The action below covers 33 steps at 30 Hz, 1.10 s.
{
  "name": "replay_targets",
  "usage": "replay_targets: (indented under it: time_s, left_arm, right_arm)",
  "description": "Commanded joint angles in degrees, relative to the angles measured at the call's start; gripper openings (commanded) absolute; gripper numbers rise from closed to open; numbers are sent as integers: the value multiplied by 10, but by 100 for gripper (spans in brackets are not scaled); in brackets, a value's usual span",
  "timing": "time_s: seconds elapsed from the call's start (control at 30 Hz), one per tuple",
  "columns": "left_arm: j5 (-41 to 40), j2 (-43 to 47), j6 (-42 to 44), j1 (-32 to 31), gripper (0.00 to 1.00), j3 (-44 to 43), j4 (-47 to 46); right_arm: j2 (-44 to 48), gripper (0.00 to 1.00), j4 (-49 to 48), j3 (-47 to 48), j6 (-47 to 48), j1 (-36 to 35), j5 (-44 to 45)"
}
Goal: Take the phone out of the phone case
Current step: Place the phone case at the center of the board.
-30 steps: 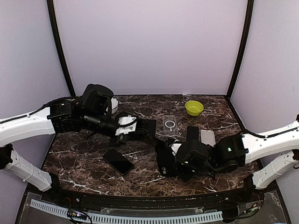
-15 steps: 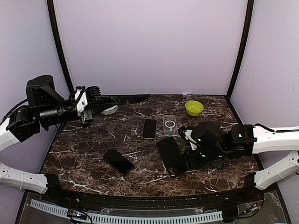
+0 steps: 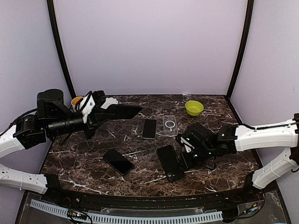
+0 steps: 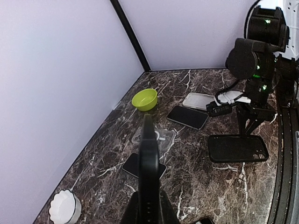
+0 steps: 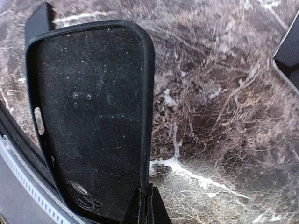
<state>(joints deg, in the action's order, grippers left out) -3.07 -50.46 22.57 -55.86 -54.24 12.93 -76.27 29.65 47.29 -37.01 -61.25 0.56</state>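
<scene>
The black phone [image 3: 120, 111] hangs in the air over the table's back left, and my left gripper [image 3: 99, 113] is shut on one end of it. In the left wrist view the phone [image 4: 148, 154] stands edge-on between the jaws of the left gripper [image 4: 149, 198]. The black phone case [image 3: 169, 162] is held just above the table at the front middle with its bare lining up. My right gripper [image 3: 181, 157] is shut on the case's right rim. From the right wrist, the case [image 5: 88, 116] fills the left half, with its rim pinched by the right gripper [image 5: 145, 195].
Three more phones lie on the marble, one [image 3: 149, 128] at the middle, one [image 3: 118, 161] front left and one further right by the right arm. A clear case [image 3: 170, 124] and a yellow-green bowl [image 3: 194, 108] sit further back. A white bowl [image 4: 64, 206] stands by the left wall.
My left gripper has drawn back to the left and lifted the phone well clear of the case. My right gripper has kept the case, which it still holds a little above the table.
</scene>
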Motion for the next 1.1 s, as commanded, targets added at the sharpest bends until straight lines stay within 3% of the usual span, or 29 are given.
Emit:
replay_targets:
  time_s: [0.0, 0.43, 0.63, 0.77, 0.87, 1.0, 1.07]
  left_arm:
    - [-66, 21, -108, -1, 0, 7, -30]
    - [-183, -10, -218, -1, 0, -11, 8]
    - [-186, -33, -224, 13, 0, -23, 12]
    - [-173, -45, -245, 33, 0, -32, 15]
    - [-163, -54, -252, 43, 0, -36, 13]
    - [-150, -68, -271, 60, 0, -40, 17]
    - [-143, -75, -284, 68, 0, -41, 14]
  right_arm:
    - [-42, 0, -2, 30, -19, 19, -7]
    - [-103, 0, -4, 41, -38, 120, -24]
    - [-124, 1, -2, 58, -33, 146, -32]
    - [-152, 7, 0, 75, -26, 154, -37]
    - [-165, 24, -1, 83, -21, 157, -36]
    - [-153, 61, 1, 86, -18, 166, -33]
    - [-134, 73, 8, 94, -15, 169, -26]
